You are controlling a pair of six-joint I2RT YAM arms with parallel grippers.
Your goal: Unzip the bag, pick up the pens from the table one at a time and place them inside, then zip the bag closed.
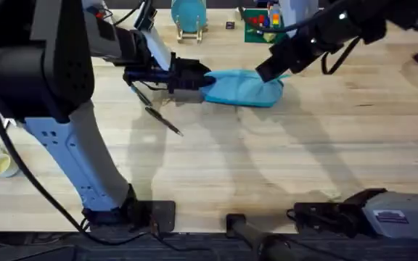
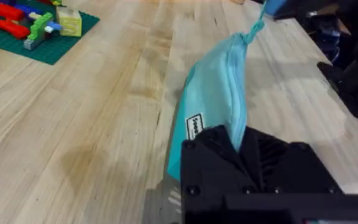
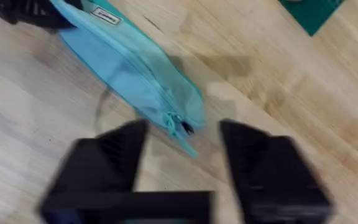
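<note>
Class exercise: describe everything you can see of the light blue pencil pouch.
The bag is a light blue, soft fabric pouch, long and oval, lying on the wooden table. A zipper runs along its top, still closed, with its pull at the end near the open right gripper. A small white label sits by the other end, which the left gripper is shut on.

The bag (image 1: pixel 242 88) lies on the desk (image 1: pixel 281 156), toward its far side and near the middle. My left pincer (image 1: pixel 198 81) is clamped on the bag's left end; my right pincer (image 1: pixel 276 72) hangs over its right end, fingers spread, with the zipper pull (image 3: pixel 178 124) between them. Two pens (image 1: pixel 164 120) lie on the desk to the bag's left, nearer me, just below my left pincer.
</note>
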